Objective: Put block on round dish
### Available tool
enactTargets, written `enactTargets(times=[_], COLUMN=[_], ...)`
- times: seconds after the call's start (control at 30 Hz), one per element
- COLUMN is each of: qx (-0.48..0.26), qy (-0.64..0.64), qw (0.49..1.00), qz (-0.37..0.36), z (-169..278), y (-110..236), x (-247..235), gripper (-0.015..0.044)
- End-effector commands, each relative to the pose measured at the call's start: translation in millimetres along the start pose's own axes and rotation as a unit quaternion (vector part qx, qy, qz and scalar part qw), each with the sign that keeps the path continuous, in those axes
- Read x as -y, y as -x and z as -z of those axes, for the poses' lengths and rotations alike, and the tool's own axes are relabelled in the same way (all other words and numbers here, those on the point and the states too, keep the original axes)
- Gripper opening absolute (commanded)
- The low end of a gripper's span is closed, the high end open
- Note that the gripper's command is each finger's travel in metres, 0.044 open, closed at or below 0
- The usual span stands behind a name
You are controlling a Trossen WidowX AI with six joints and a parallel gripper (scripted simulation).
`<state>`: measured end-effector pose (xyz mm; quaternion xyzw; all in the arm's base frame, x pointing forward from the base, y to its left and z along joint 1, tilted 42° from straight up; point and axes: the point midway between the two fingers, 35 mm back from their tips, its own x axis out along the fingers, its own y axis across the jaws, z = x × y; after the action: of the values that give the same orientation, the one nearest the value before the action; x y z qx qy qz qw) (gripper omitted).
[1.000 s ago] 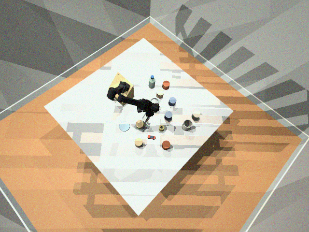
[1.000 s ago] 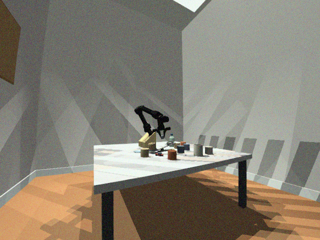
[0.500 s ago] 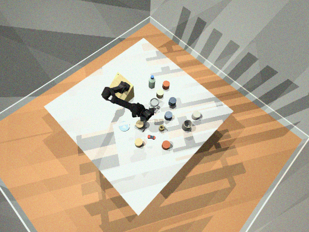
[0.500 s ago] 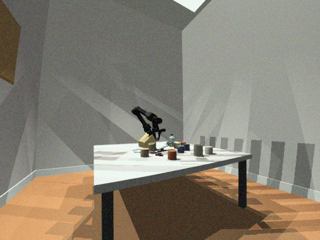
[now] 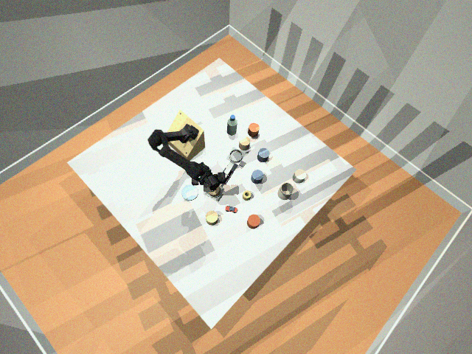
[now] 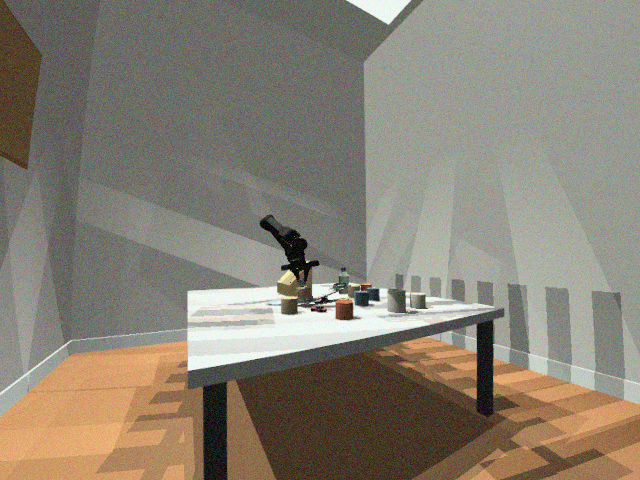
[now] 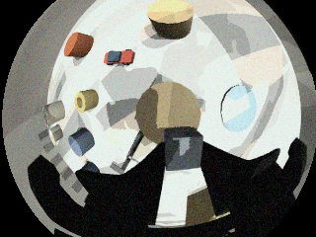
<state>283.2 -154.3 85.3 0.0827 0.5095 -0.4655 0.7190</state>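
My gripper (image 5: 214,185) (image 6: 301,282) (image 7: 181,145) is shut on a dark grey block (image 7: 184,148). It hangs above the near side of a tan cup (image 5: 214,192) (image 6: 305,293) (image 7: 168,114), which stands upright on one end of the balance. The balance's dark beam (image 5: 229,173) (image 7: 134,150) runs toward its other end, a ring-shaped pan (image 5: 236,150), which holds no cup. Another tan cup (image 5: 244,143) (image 6: 353,290) stands close behind that pan. The pale blue round dish (image 5: 189,192) (image 7: 238,109) lies beside the balance, with no cup over it.
A yellowish cup (image 5: 212,217) (image 7: 170,20), red toy car (image 5: 231,209) (image 7: 118,57) and yellow ring (image 5: 246,195) (image 7: 87,100) lie near the balance. Blue cylinders (image 5: 257,176) (image 5: 263,154), a grey cup (image 5: 285,190), orange cylinders (image 5: 254,221) (image 5: 253,130) and a bottle (image 5: 231,126) stand farther away.
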Motion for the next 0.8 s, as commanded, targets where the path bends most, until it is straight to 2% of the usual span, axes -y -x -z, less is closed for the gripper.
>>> enactTargets(times=[0.0, 0.77], qx=[0.009, 0.014], qy=[0.008, 0.012], qw=[1.0, 0.998], qz=[0.0, 0.062], z=[-5.4, -13.8], y=[0.6, -13.7], x=[12.3, 114.1], gripper=[0.0, 0.0])
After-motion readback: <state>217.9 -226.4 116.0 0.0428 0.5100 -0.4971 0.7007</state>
